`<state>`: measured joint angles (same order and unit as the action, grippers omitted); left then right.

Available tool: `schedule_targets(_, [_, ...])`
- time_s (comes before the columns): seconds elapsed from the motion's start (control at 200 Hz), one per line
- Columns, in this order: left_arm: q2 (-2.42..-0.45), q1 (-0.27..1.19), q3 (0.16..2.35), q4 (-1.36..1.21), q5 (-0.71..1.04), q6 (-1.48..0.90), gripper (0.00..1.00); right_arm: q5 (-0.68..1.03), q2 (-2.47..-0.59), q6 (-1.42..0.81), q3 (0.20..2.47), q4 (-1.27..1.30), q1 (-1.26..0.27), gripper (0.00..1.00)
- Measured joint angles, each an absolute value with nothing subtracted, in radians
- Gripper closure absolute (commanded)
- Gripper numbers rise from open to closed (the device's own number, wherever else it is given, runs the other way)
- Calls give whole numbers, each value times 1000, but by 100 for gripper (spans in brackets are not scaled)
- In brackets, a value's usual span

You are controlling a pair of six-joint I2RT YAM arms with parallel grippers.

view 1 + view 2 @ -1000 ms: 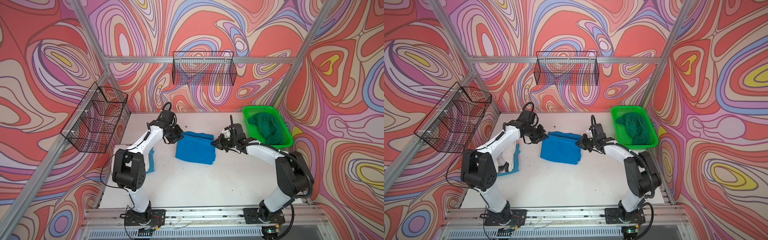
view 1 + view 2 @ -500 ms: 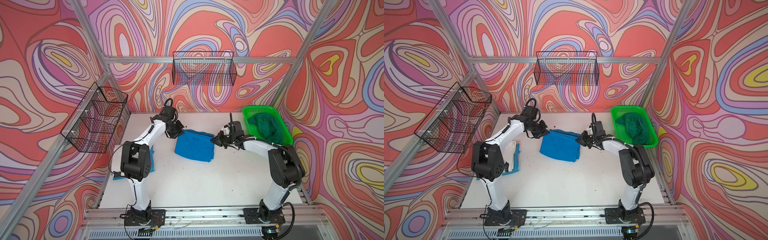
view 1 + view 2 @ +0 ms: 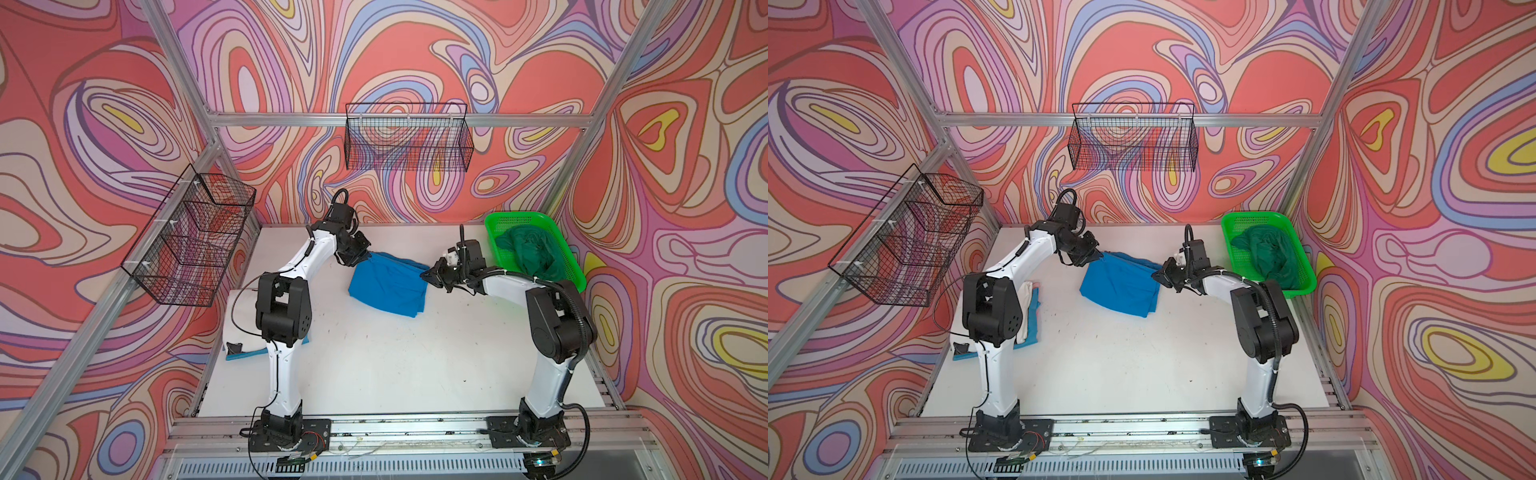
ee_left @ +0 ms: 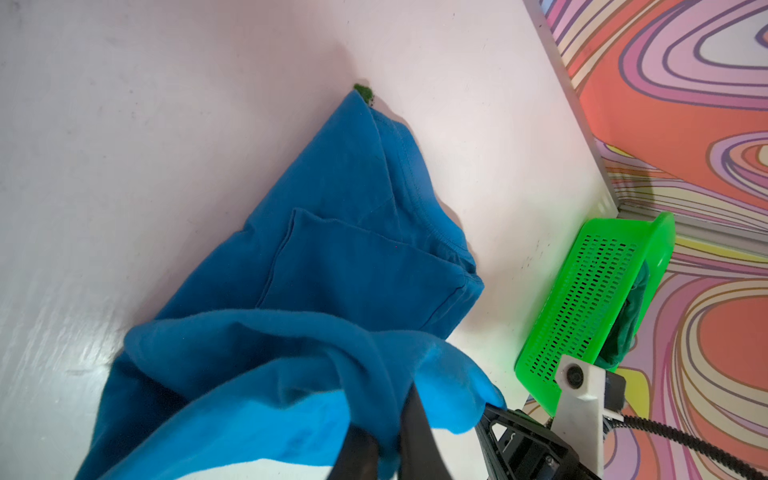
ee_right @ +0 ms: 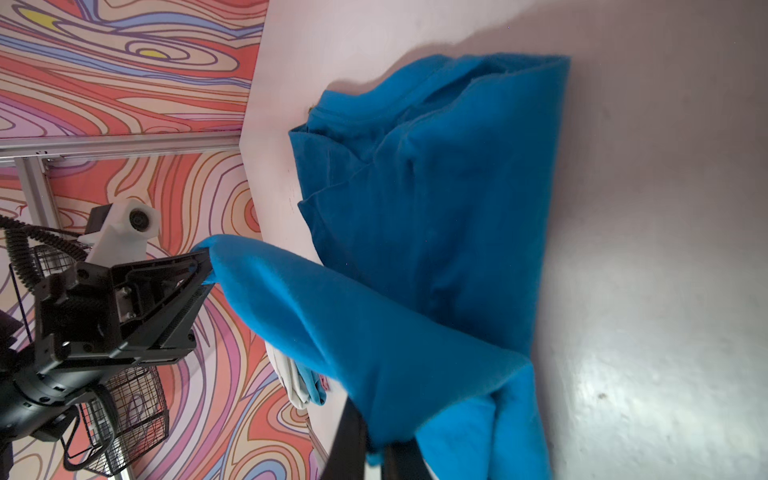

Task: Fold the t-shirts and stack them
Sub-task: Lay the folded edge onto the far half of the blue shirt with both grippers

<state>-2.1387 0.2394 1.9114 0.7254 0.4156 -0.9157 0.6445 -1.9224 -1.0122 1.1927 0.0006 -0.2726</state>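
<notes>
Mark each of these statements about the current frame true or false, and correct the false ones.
1. The left fingers and right fingers are each shut on the bright blue t-shirt. True.
2. The dark green t-shirt lies spread flat on the table. False: it sits bunched inside the green basket.
3. The green basket stands at the table's far right corner in both top views. True.
4. The folded pile lies beside the right arm. False: it lies beside the left arm, which partly hides it.
</notes>
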Motion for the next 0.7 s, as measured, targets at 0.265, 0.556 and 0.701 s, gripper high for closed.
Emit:
schedule_targets(0.265, [-2291,239,2094,774,431,-891,100,648,-1990,-1024,1201,51,-248,100])
schedule_targets(0.556, [-2402,236,2185,790,439,-889,100,639,-2058,-1019,1252,57,-235,100])
schedule_targets(0.701, [-2411,235,2158,779,442,-888,100,627,-2079,-1006,1259,48,-235,100])
